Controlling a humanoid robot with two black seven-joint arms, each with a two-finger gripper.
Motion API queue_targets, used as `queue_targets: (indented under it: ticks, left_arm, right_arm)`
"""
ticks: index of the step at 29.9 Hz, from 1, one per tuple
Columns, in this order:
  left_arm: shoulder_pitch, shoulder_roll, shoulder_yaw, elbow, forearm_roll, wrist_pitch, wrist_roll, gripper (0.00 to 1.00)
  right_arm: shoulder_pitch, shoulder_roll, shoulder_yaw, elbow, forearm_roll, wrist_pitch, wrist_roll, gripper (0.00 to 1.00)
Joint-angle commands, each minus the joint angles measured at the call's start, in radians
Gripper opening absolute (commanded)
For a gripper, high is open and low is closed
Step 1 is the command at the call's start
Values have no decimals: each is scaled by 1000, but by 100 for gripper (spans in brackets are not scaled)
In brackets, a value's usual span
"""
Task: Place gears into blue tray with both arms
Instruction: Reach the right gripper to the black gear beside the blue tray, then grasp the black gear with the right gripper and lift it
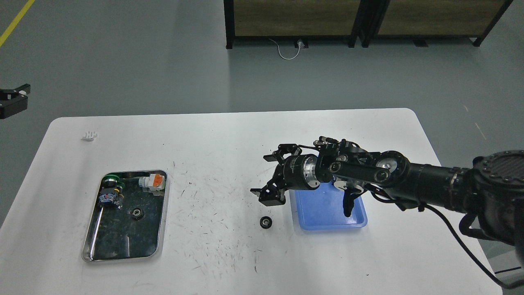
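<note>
Nearest the camera, a small black toothed gear (266,222) with a pale silvery centre sits flat on the white table (229,139), just left of the blue tray (327,207) and not in it. The tabletop is matte with rounded corners and covered in fine dark scuff marks. The tray is shallow glossy blue plastic, rectangular with rounded corners and a raised rim; the part of its floor I can see is bare, the rest is covered by the arm.

The right arm (430,184) comes in over the tray, all black cylindrical segments with silver joint rings and loose black cables. Its hand (268,174) hangs just left of the tray's far-left corner, above the loose gear, two chunky black fingers spread wide apart with nothing between them.

Well left of the tray there's a shiny silver metal tray (88,250) with a dark reflective floor. The second gear (138,213) lies in it, with two push-button switches, a green-ringed one (111,189) and an orange-capped one (152,181), at its far end.

Further back and left, a small white ridged bit (89,135). The left hand (12,100) only peeks in at the edge, can't tell its state.
</note>
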Motion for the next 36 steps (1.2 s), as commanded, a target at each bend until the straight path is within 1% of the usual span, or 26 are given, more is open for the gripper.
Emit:
queue_targets:
  ticks: [1,12,19,28,31,36]
  left_arm:
    - [0,1,0,0,0,2,0,98]
    - [0,14,3,0,0,-1,0,98]
    - [1,22,6,2,0,-1,0,98]
    - [1,22,8,0,0,0,0,98]
    - [1,24,8,0,0,0,0,98]
    - [1,24,8,0,0,0,0,98]
  right_arm:
    - [-17,26,-37,-5,-6,0,1,100]
    - [-62,46,-75,-6,5,0,-4,100]
    - [-89,49,-74,-8,13,-3,-24,100]
    - [-125,48,-72,-11,8,-15,-19,99]
    - [-131,49,-67,-15,8,-17,-16,98]
    - [-131,49,-61,-17,7,-14,-13,90]
